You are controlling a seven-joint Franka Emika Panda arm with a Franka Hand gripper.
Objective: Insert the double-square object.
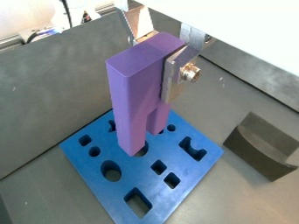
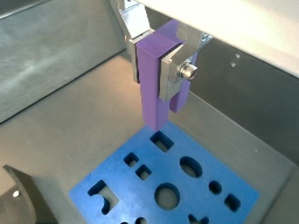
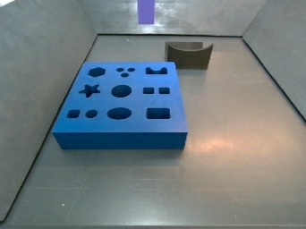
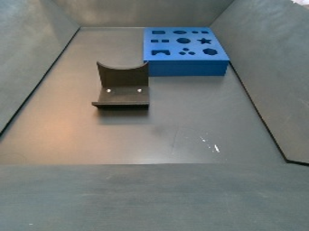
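Purple peg (image 1: 138, 92), clamped upright near its top between the gripper's (image 1: 163, 66) silver fingers (image 1: 177, 74), hangs above the blue block (image 1: 146, 166). It looks stiff, light, smooth-sided; gripping its flat faces suits it.

The gripper (image 1: 163, 54) hangs above the block with shaped holes (image 1: 146, 166), holding the upper part of the upright peg (image 1: 135, 96) between its fingers (image 1: 179, 74); in both wrist views the peg's lower end is over the block. In a side view the block (image 3: 123, 103) lies on the floor (image 3: 227, 161), with the curved holder (image 3: 188, 54) close by, behind and to its right.
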